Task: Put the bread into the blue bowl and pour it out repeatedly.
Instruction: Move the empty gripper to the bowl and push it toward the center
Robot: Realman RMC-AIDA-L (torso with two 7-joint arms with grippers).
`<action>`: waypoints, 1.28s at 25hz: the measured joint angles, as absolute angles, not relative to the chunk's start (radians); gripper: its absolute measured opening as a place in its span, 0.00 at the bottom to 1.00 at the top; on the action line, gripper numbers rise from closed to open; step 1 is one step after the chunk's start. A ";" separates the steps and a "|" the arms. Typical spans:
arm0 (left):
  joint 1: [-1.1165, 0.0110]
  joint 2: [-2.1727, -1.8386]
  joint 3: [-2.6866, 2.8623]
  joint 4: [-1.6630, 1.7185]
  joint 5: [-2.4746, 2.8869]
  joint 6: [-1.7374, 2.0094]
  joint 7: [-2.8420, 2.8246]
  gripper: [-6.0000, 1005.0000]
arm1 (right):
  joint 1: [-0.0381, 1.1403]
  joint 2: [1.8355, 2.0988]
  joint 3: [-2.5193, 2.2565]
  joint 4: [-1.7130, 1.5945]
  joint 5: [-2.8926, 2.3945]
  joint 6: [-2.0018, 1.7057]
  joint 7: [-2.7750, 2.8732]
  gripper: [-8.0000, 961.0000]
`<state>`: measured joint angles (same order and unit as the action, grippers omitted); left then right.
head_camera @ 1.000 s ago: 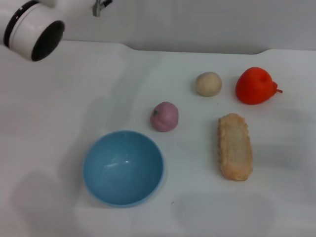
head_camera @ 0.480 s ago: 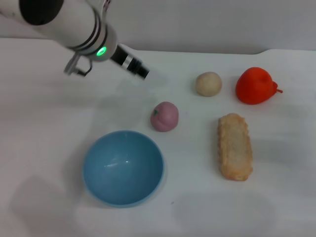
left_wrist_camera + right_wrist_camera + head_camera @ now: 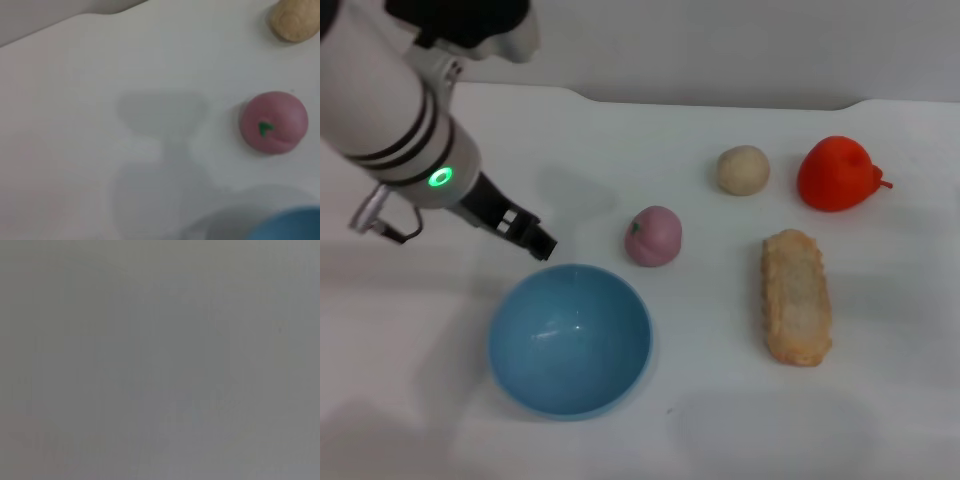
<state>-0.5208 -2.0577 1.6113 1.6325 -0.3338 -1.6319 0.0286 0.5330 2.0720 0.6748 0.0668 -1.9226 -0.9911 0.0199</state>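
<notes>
Left arm has swung down a lot since half a second back: it was up near the table's far edge, and now its white forearm fills the upper left of the head view, with the left gripper (image 3: 538,243) hanging just past the far-left rim of the blue bowl (image 3: 569,340). Only a dark tip shows there, so I honestly can't tell whether the claw is spread or closed, and nothing visible is held in it. The toys haven't budged.

Going left to right on the white table (image 3: 720,420): the bowl sits nearest the robot, plain light blue, round, deep, smooth with a slight gloss, and empty. Just beyond its far-right rim is a pink-purple round fruit (image 3: 653,236) with a small green mark, apart from the bowl. Farther back is a small matte beige ball (image 3: 743,170). The bread (image 3: 797,297) lies flat, well to the right of the bowl, a long oval golden-tan loaf with its pale crumbly face up. Behind it sits a glossy red-orange fruit (image 3: 837,173) with a little stem.

Right gripper isn't visible; its wrist view is only flat grey.
</notes>
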 joint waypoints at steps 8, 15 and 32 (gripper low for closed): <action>-0.429 -2.058 1.626 1.770 -0.335 -1.769 -0.064 0.83 | 0.536 2.071 0.682 0.041 -1.922 -0.987 0.020 0.59; -0.416 -2.061 1.714 1.773 -0.339 -1.775 -0.131 0.83 | 0.559 2.067 0.683 0.030 -1.922 -0.987 0.020 0.59; -0.426 -2.062 1.754 1.653 -0.359 -1.685 -0.143 0.83 | 0.554 2.072 0.683 0.037 -1.922 -0.988 0.020 0.58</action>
<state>-0.4262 -2.0618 1.7541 1.6534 -0.3589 -1.6851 -0.1433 0.5545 2.0716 0.6826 0.0372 -1.9220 -0.9883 0.0199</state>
